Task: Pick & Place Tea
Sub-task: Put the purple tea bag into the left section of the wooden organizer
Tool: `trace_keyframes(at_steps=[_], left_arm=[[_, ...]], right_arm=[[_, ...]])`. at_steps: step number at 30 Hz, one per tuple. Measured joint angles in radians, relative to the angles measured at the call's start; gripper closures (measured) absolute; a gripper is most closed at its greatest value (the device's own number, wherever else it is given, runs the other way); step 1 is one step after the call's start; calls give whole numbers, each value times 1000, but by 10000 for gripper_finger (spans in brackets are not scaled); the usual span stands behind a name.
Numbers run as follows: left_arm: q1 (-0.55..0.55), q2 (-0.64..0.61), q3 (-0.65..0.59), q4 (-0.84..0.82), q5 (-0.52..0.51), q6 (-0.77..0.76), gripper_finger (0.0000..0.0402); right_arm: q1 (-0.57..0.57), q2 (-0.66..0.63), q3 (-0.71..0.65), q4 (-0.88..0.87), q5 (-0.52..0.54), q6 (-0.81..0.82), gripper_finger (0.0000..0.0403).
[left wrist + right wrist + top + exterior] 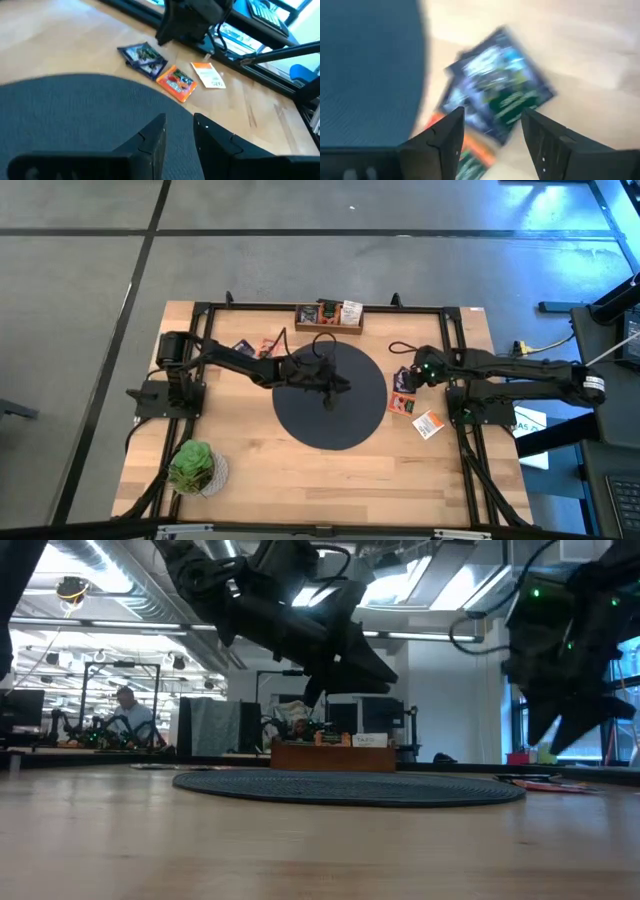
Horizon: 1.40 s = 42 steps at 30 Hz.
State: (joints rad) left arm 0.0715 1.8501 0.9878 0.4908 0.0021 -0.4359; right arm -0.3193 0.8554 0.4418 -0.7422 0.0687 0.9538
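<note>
Four tea packets (403, 392) lie right of centre frame beside the black mat (330, 394); the right pincer (492, 125), spread and empty, hovers over the dark ones (500, 85). Farther off, the left pincer (179, 131) hangs parted above the mat.

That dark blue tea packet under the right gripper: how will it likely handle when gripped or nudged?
The dark blue packet looks flat and thin, so probably light and somewhat floppy. Its printed face seems glossy, so it may slide on the wooden table rather than lift. It overlaps an orange packet, which might shift too. The right gripper hangs open above it.
</note>
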Motion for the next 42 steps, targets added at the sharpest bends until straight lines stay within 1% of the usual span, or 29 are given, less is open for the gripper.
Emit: trace_keyframes(at_steps=[2,4,12,16,21,23,27,30,32,34,37,40,42], left_arm=[[-3,2,0,-5,0,-13,306],[-6,1,0,-5,-4,-15,306],[-6,1,0,-1,-2,-15,306],[-6,0,0,-1,-2,-15,306],[-6,0,0,-1,-4,-14,306],[-6,0,0,-1,-8,-14,306],[-4,0,0,-1,-14,-17,306],[-3,0,0,-1,-57,-19,306],[-3,0,0,-1,-89,-23,306],[-3,3,0,5,-112,-57,306],[-3,26,3,23,-116,-125,306],[-3,83,40,23,-103,-211,306],[-3,134,88,32,-78,-257,306]], right_arm=[[-9,1,-25,9,50,13,204],[-19,2,-51,27,78,14,208],[-60,2,-151,135,82,20,226],[-73,0,-193,181,103,43,233],[-84,-1,-205,213,110,54,235],[-84,-1,-206,217,114,15,235],[-84,1,-208,238,104,-127,235],[-85,2,-209,250,95,-199,235],[-85,2,-209,251,94,-201,235],[-81,2,-209,254,93,-202,235],[-68,3,-210,274,92,-203,235],[-49,3,-211,298,81,-199,235],[-38,3,-211,322,75,-199,235]])
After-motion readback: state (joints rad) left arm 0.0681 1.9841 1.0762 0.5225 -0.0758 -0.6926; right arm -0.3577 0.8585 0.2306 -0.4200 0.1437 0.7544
